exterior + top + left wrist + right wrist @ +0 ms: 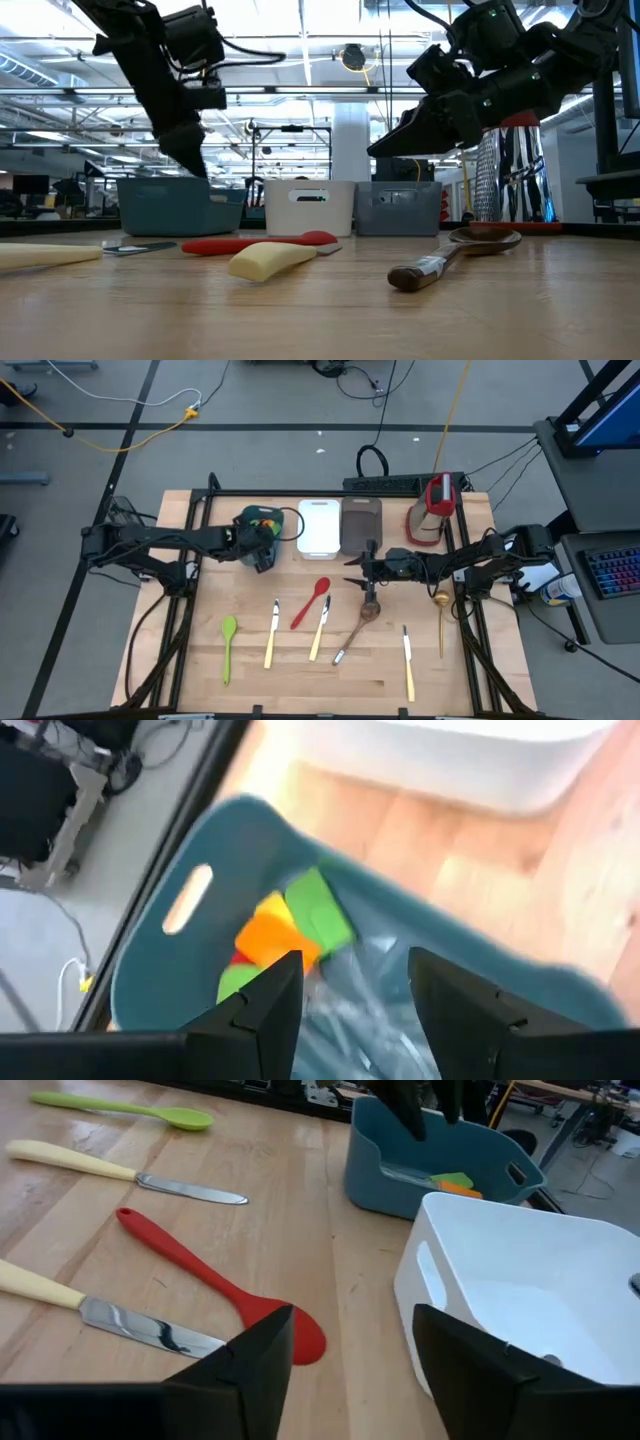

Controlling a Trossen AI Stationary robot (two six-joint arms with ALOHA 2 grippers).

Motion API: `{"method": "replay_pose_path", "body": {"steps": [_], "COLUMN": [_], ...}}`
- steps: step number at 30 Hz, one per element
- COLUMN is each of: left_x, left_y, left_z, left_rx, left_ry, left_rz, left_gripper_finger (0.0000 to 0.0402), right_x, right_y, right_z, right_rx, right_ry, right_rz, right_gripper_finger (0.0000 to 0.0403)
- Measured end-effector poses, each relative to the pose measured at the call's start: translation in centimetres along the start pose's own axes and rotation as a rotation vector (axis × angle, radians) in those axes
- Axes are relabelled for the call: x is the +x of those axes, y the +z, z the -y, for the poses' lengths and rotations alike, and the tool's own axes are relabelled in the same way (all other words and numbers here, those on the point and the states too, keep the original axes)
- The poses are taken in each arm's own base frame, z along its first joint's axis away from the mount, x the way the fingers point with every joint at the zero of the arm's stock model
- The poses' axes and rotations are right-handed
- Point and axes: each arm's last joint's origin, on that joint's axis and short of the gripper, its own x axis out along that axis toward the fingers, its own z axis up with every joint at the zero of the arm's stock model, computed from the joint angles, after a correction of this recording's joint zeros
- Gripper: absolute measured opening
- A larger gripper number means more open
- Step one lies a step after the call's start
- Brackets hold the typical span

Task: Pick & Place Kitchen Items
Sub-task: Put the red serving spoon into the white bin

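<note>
The right gripper (pixel 352 573), jaws apart and empty, hovers just beside the white tray (pixel 320 526); the red spoon (pixel 311 601) lies near below it, handle slanting away; left gripper (pixel 262 550) open, farther off.

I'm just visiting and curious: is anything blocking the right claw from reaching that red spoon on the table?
Nothing visible does. The right gripper hangs open just above the slim red plastic spoon, with only bare wooden table between them. The white rectangular tray sits beside the spoon, not over it.
</note>
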Motion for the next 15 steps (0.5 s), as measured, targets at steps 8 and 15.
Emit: {"method": "replay_pose_path", "body": {"steps": [8, 15], "left_x": [-1.2, -2.0], "left_y": [1.7, 2.7], "left_z": [0.7, 2.1], "left_rx": [-0.132, -0.323], "left_ry": [-0.059, -0.272], "left_rz": [0.186, 0.273], "left_gripper_finger": [0.0186, 0.0186], "right_x": [0.0, 0.0], "right_y": [0.0, 0.0], "right_z": [0.0, 0.0], "right_rx": [0.0, 0.0], "right_ry": [0.0, 0.0], "right_rz": [0.0, -0.002], "right_gripper_finger": [0.0219, 0.0211]}}
